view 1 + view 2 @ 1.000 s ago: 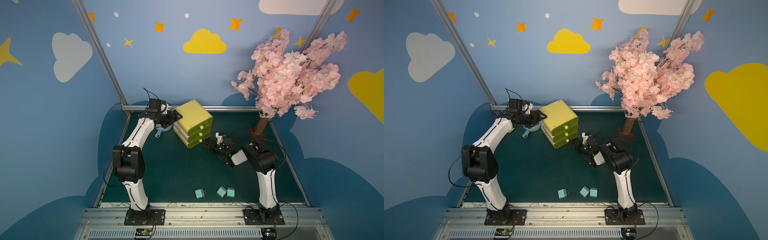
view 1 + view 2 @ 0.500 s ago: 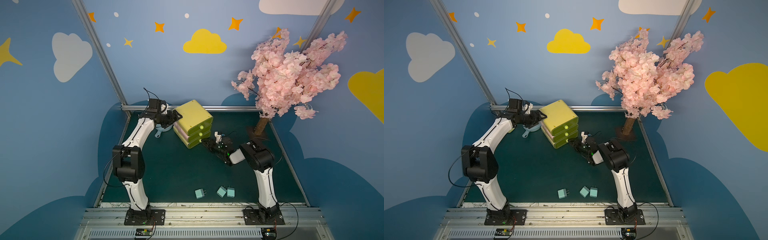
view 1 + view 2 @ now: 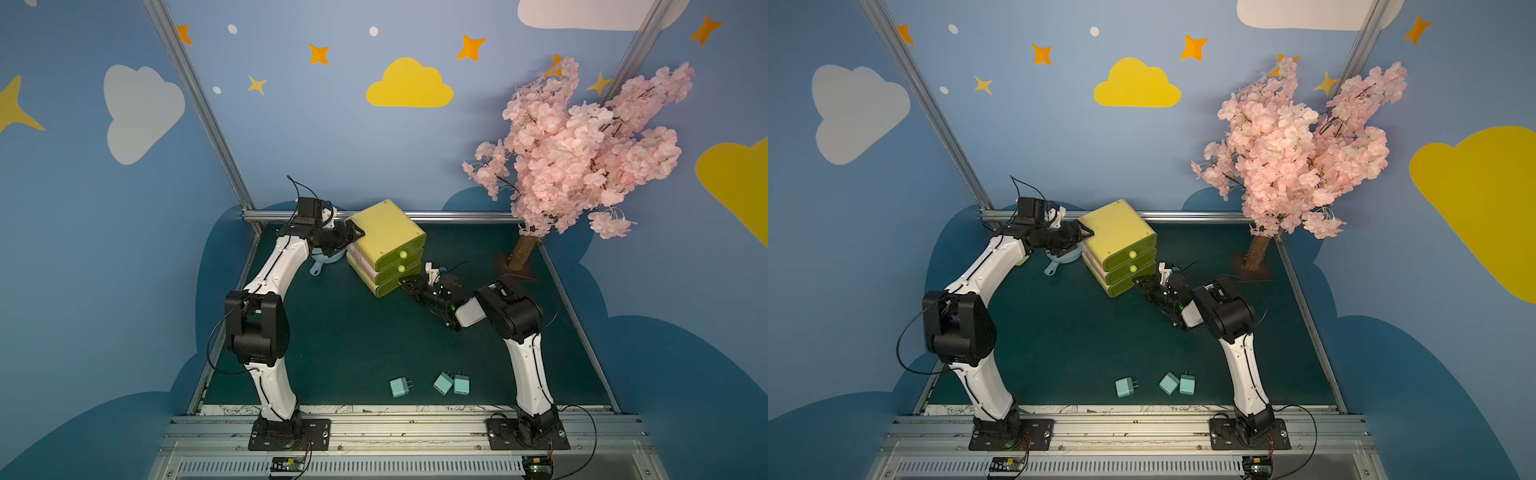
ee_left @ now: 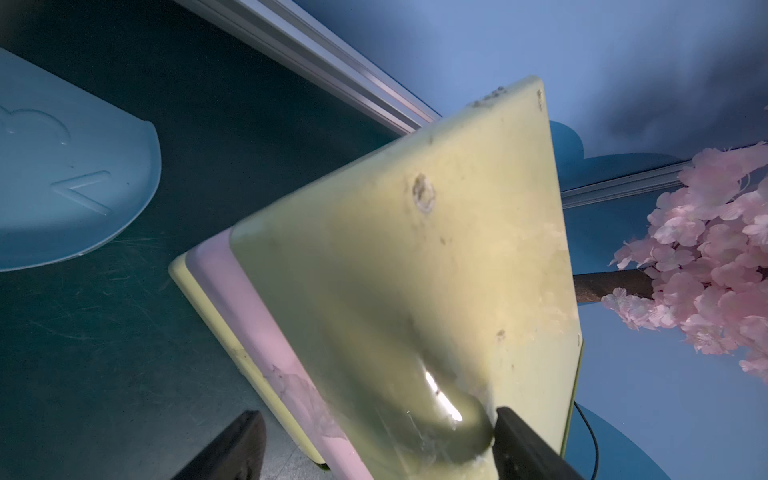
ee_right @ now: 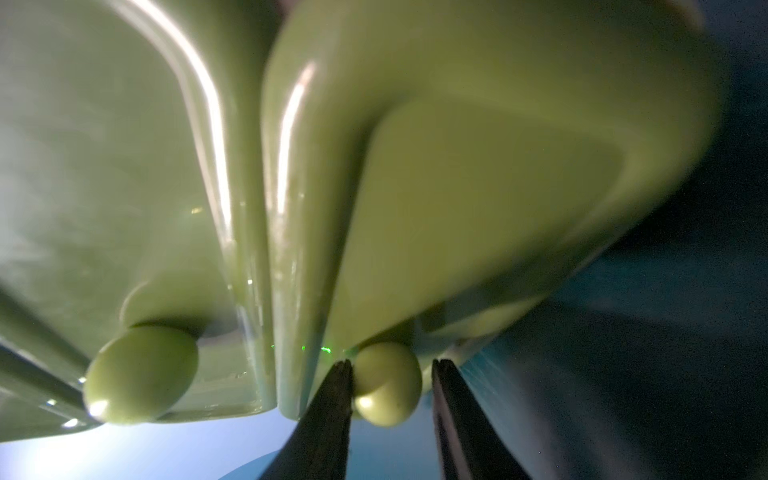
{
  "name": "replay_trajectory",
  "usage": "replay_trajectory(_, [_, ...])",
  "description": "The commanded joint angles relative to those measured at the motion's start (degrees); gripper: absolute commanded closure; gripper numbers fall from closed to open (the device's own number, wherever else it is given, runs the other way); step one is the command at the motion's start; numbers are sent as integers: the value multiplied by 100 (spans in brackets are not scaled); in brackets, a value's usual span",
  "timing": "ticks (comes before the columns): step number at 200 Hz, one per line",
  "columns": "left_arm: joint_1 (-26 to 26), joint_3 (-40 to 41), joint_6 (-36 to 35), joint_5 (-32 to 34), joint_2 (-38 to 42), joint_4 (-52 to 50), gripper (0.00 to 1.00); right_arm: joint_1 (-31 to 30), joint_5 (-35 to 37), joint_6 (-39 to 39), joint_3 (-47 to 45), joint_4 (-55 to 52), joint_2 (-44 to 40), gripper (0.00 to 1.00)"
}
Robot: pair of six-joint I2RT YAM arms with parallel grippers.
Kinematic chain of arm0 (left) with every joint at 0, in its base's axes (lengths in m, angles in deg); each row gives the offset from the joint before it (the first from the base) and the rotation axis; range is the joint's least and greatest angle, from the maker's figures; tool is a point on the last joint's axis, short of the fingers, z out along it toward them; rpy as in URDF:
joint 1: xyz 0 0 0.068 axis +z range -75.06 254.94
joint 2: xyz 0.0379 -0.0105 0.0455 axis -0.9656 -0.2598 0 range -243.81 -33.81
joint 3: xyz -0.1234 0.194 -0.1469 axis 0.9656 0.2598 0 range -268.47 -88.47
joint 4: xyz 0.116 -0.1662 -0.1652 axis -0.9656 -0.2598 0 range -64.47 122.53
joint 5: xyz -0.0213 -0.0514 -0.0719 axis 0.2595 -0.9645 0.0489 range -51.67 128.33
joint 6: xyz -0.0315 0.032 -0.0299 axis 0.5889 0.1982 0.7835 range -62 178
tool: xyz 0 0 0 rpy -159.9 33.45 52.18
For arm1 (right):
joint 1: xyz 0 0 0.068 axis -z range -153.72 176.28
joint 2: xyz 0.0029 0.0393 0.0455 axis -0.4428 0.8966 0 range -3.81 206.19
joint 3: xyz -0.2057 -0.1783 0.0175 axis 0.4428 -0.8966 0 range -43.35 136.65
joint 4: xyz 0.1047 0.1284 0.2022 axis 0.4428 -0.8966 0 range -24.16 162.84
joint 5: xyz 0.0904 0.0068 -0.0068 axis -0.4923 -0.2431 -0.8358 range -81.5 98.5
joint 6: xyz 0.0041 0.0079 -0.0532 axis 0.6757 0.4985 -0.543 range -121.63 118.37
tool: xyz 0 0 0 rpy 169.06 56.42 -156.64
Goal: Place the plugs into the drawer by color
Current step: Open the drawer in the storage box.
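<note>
Right pincer [image 5: 393,362] straddles the bottom knob [image 5: 386,388] — one finger touching, the other a gap off, nothing clamped yet. The knob is small, round and glossy, so probably slippery; I'd bite behind its bulge. The chest [image 3: 386,237] looks like light hollow plastic, likely to slide when pulled. Left pincer [image 3: 356,233] sits at its back corner, grip unclear. Three plugs [image 3: 400,387] lie on the mat [image 3: 353,332], well apart from the chest. Versus a second ago — right pincer has moved in onto the knob, rest unchanged.

Yellow three-drawer chest [image 3: 384,232] standing angled near the back rail, three mint plugs [image 3: 443,382] lying near the front edge
</note>
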Motion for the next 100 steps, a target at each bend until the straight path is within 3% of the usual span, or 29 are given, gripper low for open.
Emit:
replay_trajectory(1, [3, 149, -143, 313, -30, -461, 13, -25, -83, -5, 127, 228, 118, 66])
replay_trajectory(43, [5, 137, -167, 317, -30, -469, 13, 26, -83, -67, 67, 382, 136, 71])
replay_trajectory(100, [52, 124, -166, 327, -108, -469, 13, 14, -49, -218, -115, 505, 98, 85])
